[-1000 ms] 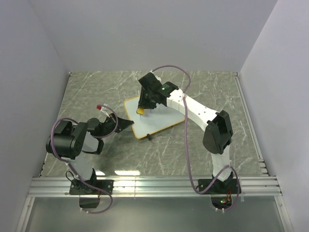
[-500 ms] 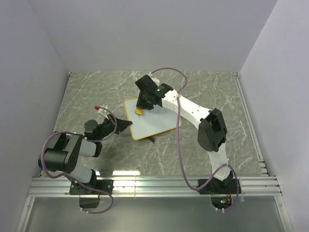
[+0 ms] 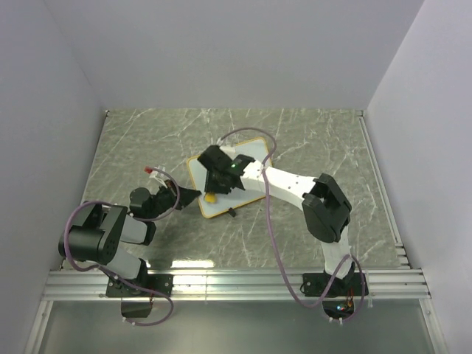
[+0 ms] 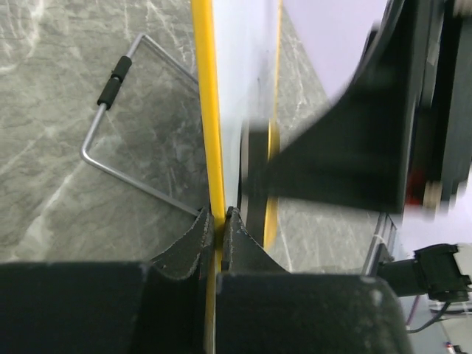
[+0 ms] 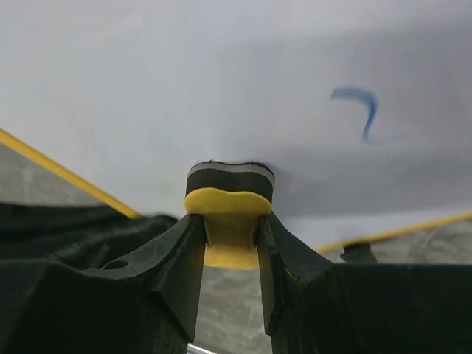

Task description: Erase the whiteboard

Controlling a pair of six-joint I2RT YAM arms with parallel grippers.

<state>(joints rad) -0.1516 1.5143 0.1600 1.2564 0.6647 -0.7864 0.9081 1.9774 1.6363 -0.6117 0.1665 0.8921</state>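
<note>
whiteboard has turned — right gripper slid the eraser nearer.

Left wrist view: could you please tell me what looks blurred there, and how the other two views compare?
Left wrist: the yellow frame of the whiteboard is sharp, the dark arm beyond it smeared. Right wrist: the eraser is crisp, the blue mark soft. Top external: sharp, with glare on the table near the bases.

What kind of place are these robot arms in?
Most likely a robotics lab test cell: a left arm and right arm bolted to an aluminium rail at the edge of a marble-patterned table, plain white walls on three sides, and a small whiteboard to work on.
</note>
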